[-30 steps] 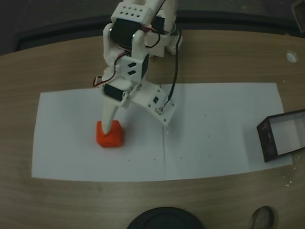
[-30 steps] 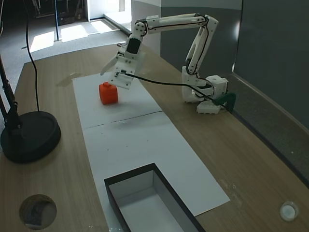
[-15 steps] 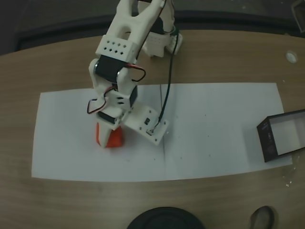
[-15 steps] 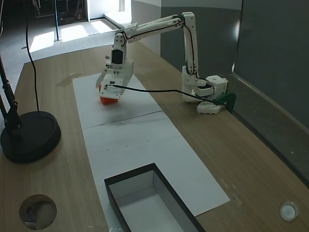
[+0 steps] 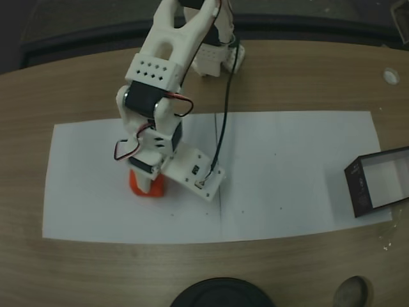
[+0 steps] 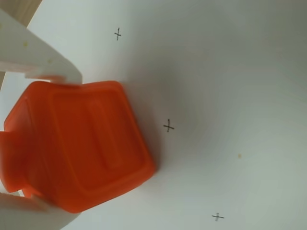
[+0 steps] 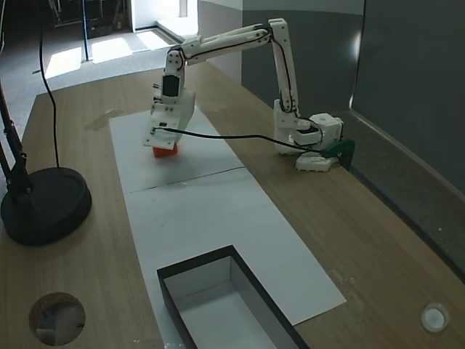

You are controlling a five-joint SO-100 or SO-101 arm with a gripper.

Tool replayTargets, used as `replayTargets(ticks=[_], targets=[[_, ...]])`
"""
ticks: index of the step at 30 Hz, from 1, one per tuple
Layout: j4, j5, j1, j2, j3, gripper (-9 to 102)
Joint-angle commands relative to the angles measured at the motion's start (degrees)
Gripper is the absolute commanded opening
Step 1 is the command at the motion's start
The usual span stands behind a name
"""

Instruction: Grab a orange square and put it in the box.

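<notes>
Wrist view puts the orange square (image 6: 81,143) in the left half of the frame, resting on the white paper sheet (image 6: 230,96), with one white finger (image 6: 38,55) touching its upper-left corner and another at the lower-left edge — the gripper (image 6: 33,139) brackets the cube on both sides, though whether it is clamped tight I cannot tell. Small pencil crosses (image 6: 168,126) dot the paper beside the cube. Seen from above in a fixed view, the arm (image 5: 156,89) reaches down from the top of the frame and covers most of the orange square (image 5: 146,189), which sits left of centre on the paper. The box (image 5: 377,182) lies at the right edge, well apart from the cube. From the side in a fixed view, the box (image 7: 225,305) is at the bottom centre — black walls, white inside — and a round black lamp base (image 7: 43,207) stands at the left.
</notes>
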Motion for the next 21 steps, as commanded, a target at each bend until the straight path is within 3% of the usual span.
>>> replayTargets(ticks=[1, 5, 10, 15, 21], targets=[[3.16, 0.00, -4.66, 4.66, -10.37, 11], [11.34, 0.26, -16.08, 11.43, -21.62, 11], [19.51, -2.37, -37.09, 16.52, -34.01, 11], [20.04, -10.28, -53.70, 17.31, -35.60, 11], [16.35, -10.46, -61.61, 14.15, -35.68, 11]])
